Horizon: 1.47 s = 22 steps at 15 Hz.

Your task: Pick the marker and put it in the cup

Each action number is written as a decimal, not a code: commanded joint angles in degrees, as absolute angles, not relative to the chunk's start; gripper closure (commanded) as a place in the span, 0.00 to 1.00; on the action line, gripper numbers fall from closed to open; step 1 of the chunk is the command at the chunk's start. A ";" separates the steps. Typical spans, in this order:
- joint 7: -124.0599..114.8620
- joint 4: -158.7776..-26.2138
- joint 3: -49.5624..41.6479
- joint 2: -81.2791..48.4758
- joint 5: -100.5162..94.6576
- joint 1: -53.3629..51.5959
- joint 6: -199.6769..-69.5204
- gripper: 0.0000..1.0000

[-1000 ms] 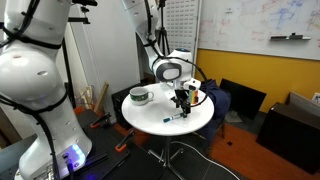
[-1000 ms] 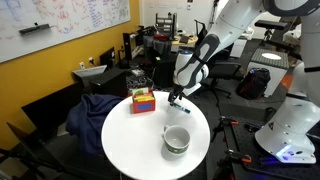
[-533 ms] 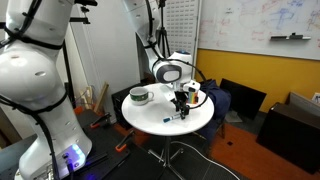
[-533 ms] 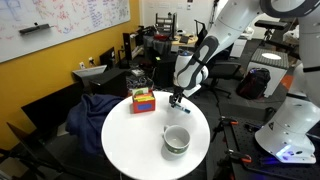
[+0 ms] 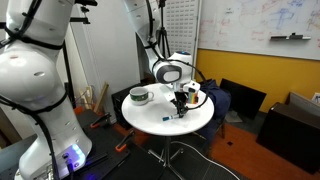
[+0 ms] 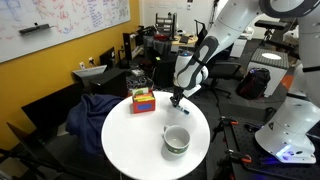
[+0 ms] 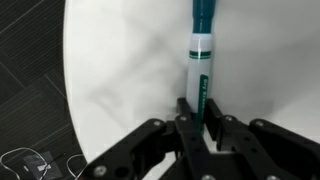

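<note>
The marker (image 7: 200,55), teal with a white middle band, lies flat on the round white table (image 7: 120,70). In the wrist view its green end runs between my jaws, and both fingers press against its sides. My gripper (image 7: 200,108) is shut on the marker, low over the table near the rim in both exterior views (image 5: 181,108) (image 6: 173,100). In an exterior view the marker's free end (image 5: 170,119) shows on the table just beside the fingers. The squat whitish cup (image 5: 139,96) (image 6: 177,139) stands upright on the same table, apart from the gripper.
A striped orange, red and yellow holder (image 6: 143,101) stands on the table close to the gripper. A blue cloth (image 6: 95,108) drapes a chair beside the table. A large white robot body (image 5: 35,90) stands close by. The table edge (image 7: 68,80) drops to dark floor.
The jaws have closed from wide open onto the marker. The arm has come down slightly and the marker has stayed in place.
</note>
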<state>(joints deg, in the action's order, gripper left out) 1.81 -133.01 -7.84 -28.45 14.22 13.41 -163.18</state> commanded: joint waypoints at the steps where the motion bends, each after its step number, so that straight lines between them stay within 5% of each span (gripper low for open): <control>1: 0.53 -132.63 -7.44 -27.91 12.91 13.98 -162.18 0.95; 13: -10.99 -143.75 -16.98 -13.51 3.97 5.12 -166.61 0.95; 22: -40.13 -146.59 -34.21 -3.99 -29.38 -9.30 -167.45 0.95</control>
